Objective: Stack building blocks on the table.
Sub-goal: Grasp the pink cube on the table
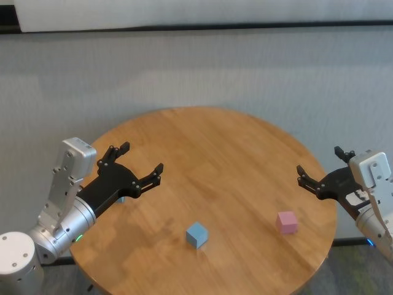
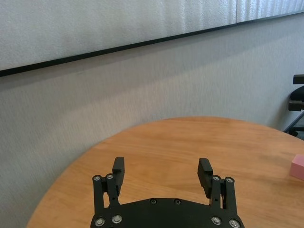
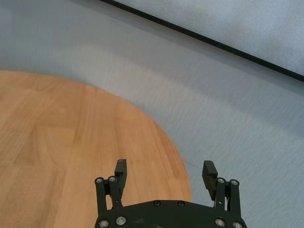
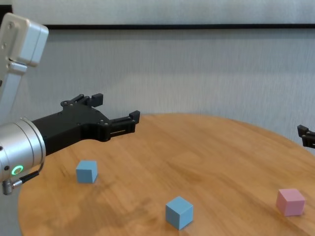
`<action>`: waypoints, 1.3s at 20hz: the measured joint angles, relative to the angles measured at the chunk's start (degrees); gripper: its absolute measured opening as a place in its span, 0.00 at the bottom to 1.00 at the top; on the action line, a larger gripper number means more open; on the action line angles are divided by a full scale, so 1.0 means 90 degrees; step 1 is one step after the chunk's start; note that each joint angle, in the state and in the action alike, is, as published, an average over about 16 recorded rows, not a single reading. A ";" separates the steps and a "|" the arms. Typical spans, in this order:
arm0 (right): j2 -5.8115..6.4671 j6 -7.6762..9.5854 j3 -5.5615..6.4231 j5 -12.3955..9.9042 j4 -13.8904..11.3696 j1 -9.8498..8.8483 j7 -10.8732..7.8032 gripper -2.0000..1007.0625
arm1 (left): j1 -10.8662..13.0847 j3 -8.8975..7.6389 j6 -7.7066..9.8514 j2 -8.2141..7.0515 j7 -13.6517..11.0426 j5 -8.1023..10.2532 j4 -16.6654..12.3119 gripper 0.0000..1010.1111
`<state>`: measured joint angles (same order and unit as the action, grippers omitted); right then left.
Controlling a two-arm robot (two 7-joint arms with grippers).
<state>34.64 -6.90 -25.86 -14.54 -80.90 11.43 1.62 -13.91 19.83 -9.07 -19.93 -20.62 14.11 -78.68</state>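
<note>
**Three cubes apart on the round table, both grippers spread and empty**

Head view: the table (image 1: 215, 153) is seen from above, with a light blue block (image 1: 196, 235) near its front edge and the pink block (image 1: 287, 222) to the right of it, well apart. The left gripper (image 1: 142, 160) is held over the table's left side with its fingers spread wide and nothing between them. The right gripper (image 1: 319, 169) is poised at the table's right edge, likewise released and empty.

Left wrist view: the left gripper's two fingers (image 2: 205, 172) are shown parted over bare wood, and a corner of the pink block is caught at the frame's edge.

Right wrist view: the right gripper's fingers (image 3: 209, 170) are seen apart above the table's rim, with grey wall beyond.

Chest view: a second light blue block (image 4: 86, 171) is revealed on the table's left side, below the left gripper's body and not touched by it. The other blue cube lies near the front centre and the pink one at the right; none is stacked.
</note>
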 joint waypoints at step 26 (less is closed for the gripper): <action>0.0000 0.0000 0.0000 0.0000 0.0000 0.0000 0.0000 1.00 | -0.0003 0.0002 0.0000 0.0000 0.0000 0.0003 0.0001 0.99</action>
<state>34.64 -6.90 -25.86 -14.54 -80.90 11.43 1.62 -13.94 19.84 -9.07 -19.93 -20.62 14.13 -78.67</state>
